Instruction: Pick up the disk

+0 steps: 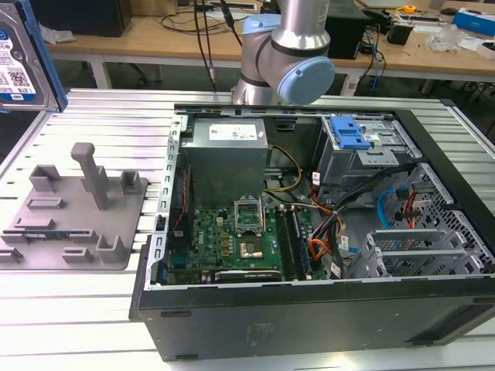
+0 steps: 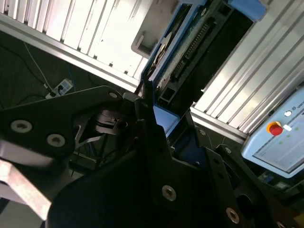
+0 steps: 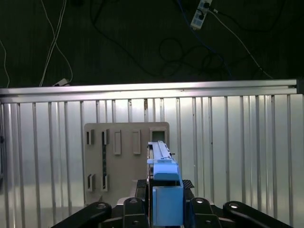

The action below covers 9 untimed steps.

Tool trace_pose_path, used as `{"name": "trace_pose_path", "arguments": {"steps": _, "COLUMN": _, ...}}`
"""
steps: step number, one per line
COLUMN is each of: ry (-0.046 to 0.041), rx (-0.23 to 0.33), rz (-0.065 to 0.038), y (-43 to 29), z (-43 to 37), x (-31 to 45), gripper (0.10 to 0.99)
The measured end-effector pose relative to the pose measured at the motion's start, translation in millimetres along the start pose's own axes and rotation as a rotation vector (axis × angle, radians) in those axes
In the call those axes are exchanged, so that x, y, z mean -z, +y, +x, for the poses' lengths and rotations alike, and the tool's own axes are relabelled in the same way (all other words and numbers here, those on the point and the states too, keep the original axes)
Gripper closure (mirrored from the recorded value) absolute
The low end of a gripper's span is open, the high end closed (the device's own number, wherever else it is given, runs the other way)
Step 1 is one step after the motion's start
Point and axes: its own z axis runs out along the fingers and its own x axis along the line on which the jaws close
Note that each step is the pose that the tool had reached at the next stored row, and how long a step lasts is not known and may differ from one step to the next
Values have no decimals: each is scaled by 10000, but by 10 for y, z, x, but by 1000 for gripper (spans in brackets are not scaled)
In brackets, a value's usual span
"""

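We see the gripper clamped on the disk, its black fingers pressing the blue side rails from either side in both wrist views. The disk stands on edge between the jaws, lifted well clear of the ribbed aluminium table. Directly below the gripper lies the grey fixture. In the exterior view, the disk hangs above the fixture, beside the open computer case.

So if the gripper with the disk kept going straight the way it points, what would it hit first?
Probably the grey fixture: in the first wrist view the disk held in the gripper points toward it, though depth is unclear.
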Motion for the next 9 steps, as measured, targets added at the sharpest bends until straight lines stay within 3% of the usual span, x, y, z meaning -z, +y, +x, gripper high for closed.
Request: {"name": "trace_pose_path", "arguments": {"steps": 9, "ry": -1, "rx": 0, "rz": 1, "y": 0, "z": 2, "x": 10, "gripper": 718}}
